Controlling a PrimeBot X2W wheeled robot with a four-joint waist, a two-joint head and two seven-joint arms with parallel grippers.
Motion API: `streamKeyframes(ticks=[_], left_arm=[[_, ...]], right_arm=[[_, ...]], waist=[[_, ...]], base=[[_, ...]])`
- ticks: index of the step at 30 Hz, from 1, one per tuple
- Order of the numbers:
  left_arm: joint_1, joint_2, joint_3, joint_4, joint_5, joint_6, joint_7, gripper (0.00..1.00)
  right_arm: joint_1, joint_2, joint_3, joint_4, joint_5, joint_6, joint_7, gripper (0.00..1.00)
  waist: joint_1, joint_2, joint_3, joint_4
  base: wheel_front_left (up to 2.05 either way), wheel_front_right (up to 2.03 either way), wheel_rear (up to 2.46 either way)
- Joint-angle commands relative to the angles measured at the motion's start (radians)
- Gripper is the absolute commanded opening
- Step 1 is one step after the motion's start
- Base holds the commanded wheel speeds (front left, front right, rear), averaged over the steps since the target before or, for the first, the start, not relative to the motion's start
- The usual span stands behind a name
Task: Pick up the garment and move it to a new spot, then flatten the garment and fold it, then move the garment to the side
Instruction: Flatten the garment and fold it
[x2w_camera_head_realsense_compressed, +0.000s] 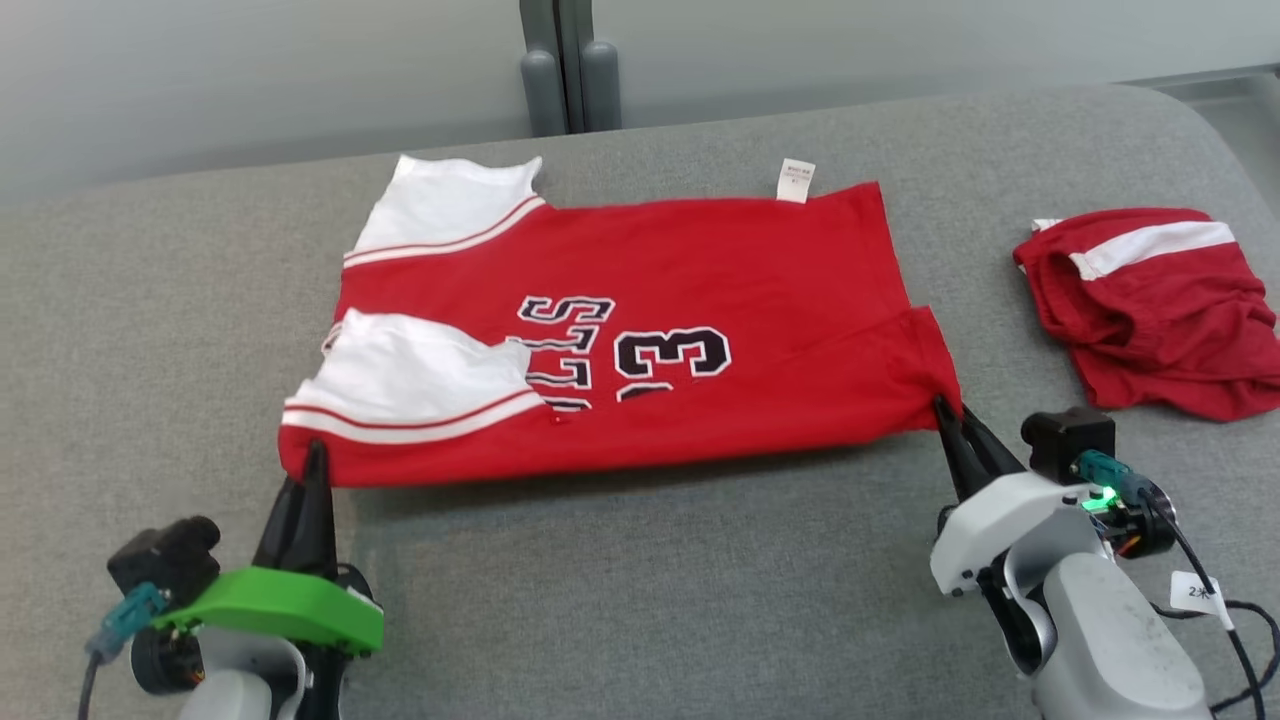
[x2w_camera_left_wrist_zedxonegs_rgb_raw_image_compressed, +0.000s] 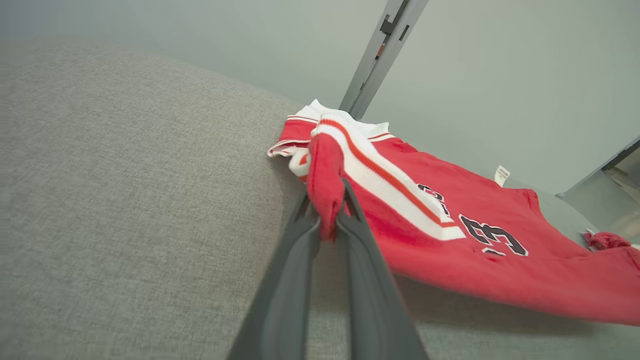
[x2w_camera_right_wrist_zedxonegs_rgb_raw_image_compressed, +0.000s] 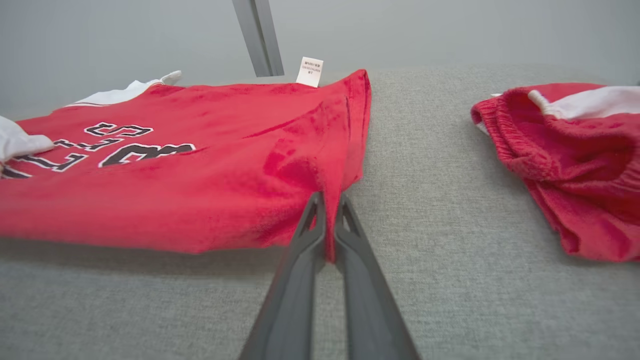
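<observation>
Now the red jersey (x2w_camera_head_realsense_compressed: 740, 270) lies spread across the middle of the grey cloth-covered counter (x2w_camera_head_realsense_compressed: 640, 600). Its number faces up, its white sleeves point toward the robot's left, and a white label (x2w_camera_head_realsense_compressed: 796, 180) sticks out at the far edge. The left gripper (x2w_camera_head_realsense_compressed: 315, 458) has its jaws pinched tight on the near left corner, beside the striped sleeve band. The right gripper (x2w_camera_head_realsense_compressed: 948, 410) has its jaws closed on the near right corner of the hem (a thin fold of red cloth sits between them). Between the two corners the near edge hangs just off the counter, with a shadow beneath. Red shorts (x2w_camera_head_realsense_compressed: 1150, 300) with a white stripe lie crumpled well apart, at the right.
</observation>
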Motion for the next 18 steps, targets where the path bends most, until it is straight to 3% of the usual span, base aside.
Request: streamKeyframes(ticks=[1,10,15,16,17,18], left_arm=[[0.045,0.0,-0.003,-0.023,-0.005,0.01,0.008,0.0],[0.276,-0.03,-0.037,-0.203,-0.023,0.08,0.073,0.0],[0.343,-0.052,-0.06,-0.236,-0.03,0.111,0.099,0.0],[0.35,-0.051,-0.067,-0.232,-0.028,0.113,0.108,0.0],[0.356,-0.045,-0.074,-0.225,-0.022,0.116,0.119,0.0],[0.359,-0.039,-0.079,-0.221,-0.018,0.117,0.127,0.2]], right_arm=[[0.041,-0.006,-0.024,-0.029,-0.02,-0.001,0.025,0.0],[0.272,-0.005,-0.116,-0.301,-0.053,-0.001,0.211,0.0],[0.358,-0.005,-0.126,-0.373,-0.034,-0.001,0.265,0.03],[0.367,-0.005,-0.131,-0.38,-0.029,-0.001,0.268,0.19],[0.377,-0.005,-0.135,-0.384,-0.022,-0.001,0.271,0.42],[0.383,-0.005,-0.138,-0.388,-0.022,-0.001,0.268,0.64]], waist=[[0.0,0.0,-0.041,0.011],[0.0,0.0,-0.076,0.023],[0.0,0.0,-0.065,0.025],[0.0,0.0,-0.063,0.025],[0.0,0.0,-0.06,0.025],[0.0,0.0,-0.058,0.024]], base=[[0.0,0.0,0.0],[0.0,0.0,0.0],[0.0,0.0,0.0],[0.0,0.0,0.0],[0.0,0.0,0.0],[0.0,0.0,0.0]])
